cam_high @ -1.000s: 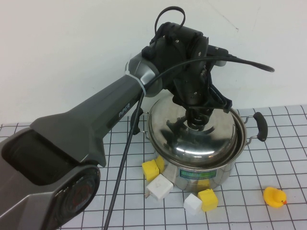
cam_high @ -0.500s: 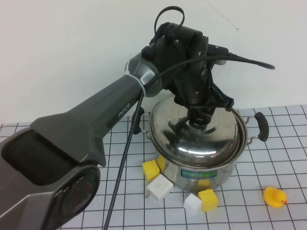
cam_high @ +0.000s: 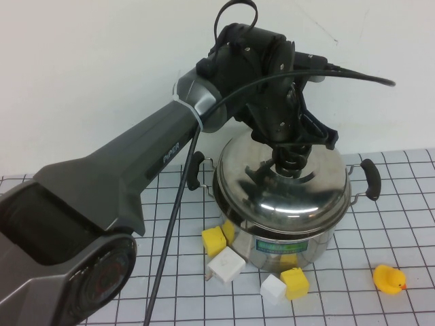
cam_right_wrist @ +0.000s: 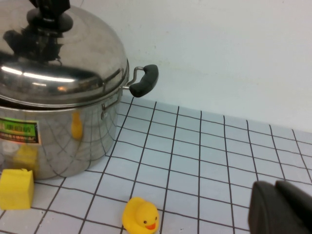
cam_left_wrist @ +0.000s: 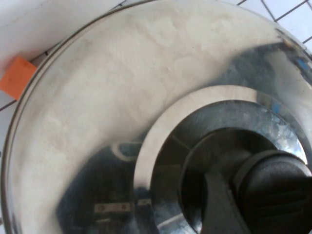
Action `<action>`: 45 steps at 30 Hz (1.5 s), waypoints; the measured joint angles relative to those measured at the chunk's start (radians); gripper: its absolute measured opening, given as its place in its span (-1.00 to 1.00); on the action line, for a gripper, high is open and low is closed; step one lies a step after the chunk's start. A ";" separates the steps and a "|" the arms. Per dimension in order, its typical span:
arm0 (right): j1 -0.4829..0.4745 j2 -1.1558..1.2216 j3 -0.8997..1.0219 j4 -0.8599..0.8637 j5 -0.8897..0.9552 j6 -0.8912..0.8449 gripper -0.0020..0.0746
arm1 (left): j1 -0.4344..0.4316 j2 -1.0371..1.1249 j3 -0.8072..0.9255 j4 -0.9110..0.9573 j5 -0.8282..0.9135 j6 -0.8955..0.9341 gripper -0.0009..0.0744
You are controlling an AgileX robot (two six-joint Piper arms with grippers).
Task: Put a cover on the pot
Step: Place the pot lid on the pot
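My left gripper [cam_high: 291,155] pinches the black knob [cam_high: 288,165] of the domed steel lid [cam_high: 282,197], seated on the shiny cylindrical pot [cam_high: 289,250]. My right gripper [cam_right_wrist: 282,208] sits low beside the pot; grip state undetermined.

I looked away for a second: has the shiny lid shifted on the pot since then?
Yes. The lid has slid toward the robot's right, now sitting squarer over the pot, held by the left claw. The right claw waits aside.

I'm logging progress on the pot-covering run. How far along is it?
Nearly done: the lid sits over the pot, slightly tilted. In hand: the left gripper is at the lid's knob; its grip is hidden. Left: seat the lid flat, let go. The right gripper waits beside the rubber duck.
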 joint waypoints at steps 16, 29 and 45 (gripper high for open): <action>0.000 0.000 0.000 0.000 0.000 0.000 -0.95 | -0.001 0.000 0.000 0.011 0.048 0.000 -0.10; 0.000 0.000 0.000 0.000 0.000 0.000 -0.95 | -0.001 0.000 0.000 0.005 0.048 0.000 0.19; 0.000 0.000 0.000 0.000 0.000 0.000 -0.95 | -0.006 -0.169 -0.002 0.015 0.056 0.008 0.17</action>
